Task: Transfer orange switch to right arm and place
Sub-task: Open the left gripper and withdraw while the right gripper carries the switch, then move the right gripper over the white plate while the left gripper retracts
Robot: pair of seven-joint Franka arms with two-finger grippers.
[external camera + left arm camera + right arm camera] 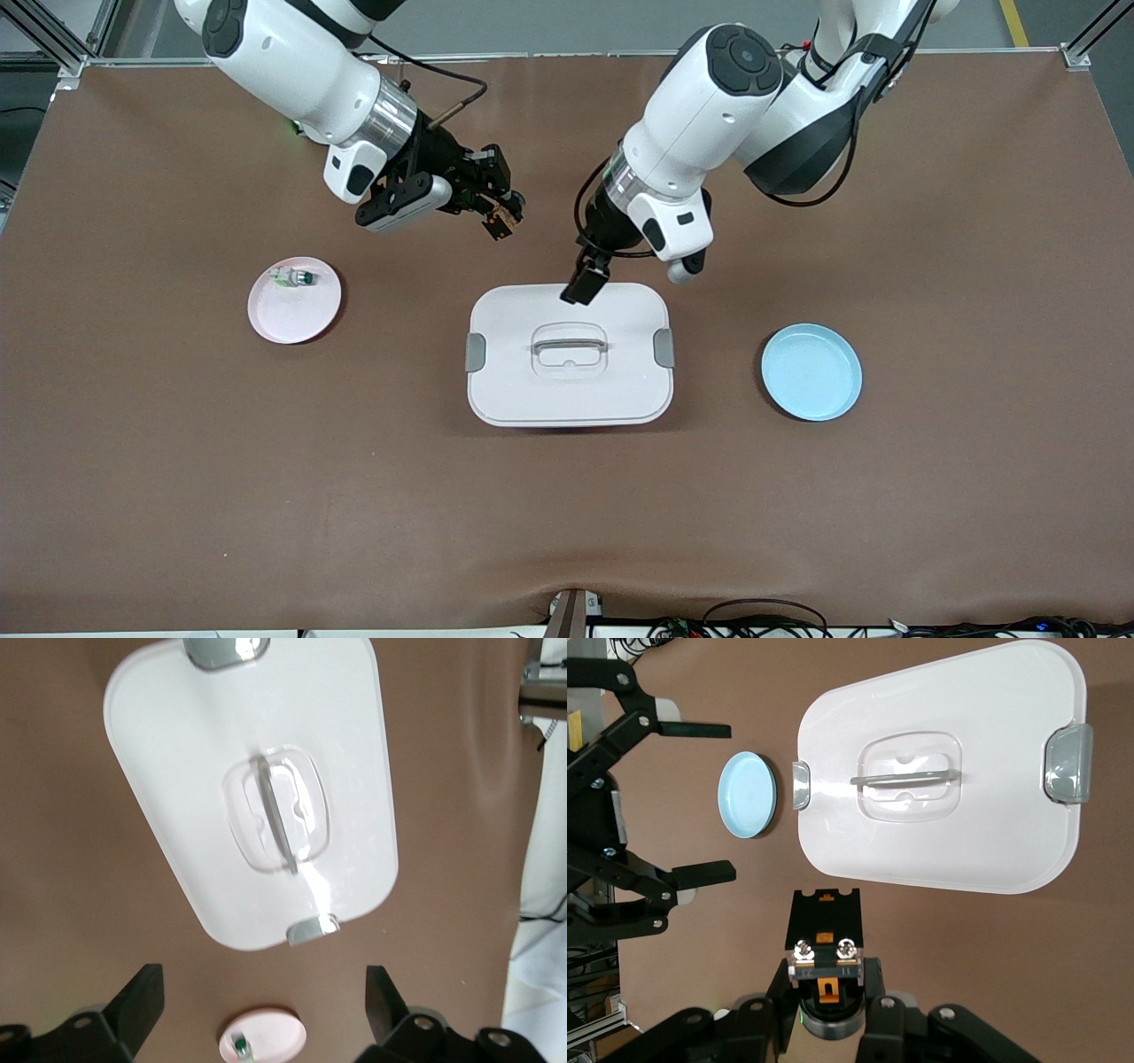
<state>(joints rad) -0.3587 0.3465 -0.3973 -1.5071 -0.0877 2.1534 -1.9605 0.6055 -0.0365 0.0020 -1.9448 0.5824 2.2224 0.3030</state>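
The orange switch [501,221], a tiny black part with an orange face and two screws, is clamped between the fingers of my right gripper [496,211]. That gripper hangs over bare table toward the robots' side of the white box. The right wrist view shows the orange switch [825,948] sticking out past the right gripper [826,992], which is shut on it. My left gripper [592,270] hangs open and empty over the white box's edge nearest the robots. Its two fingers [137,1003] stand wide apart in the left wrist view, with nothing between them.
A white lidded box [532,394] with a handle sits mid-table. A pink plate [297,317] toward the right arm's end holds a small whitish green-tipped part [292,277]. A blue plate [811,377] lies toward the left arm's end.
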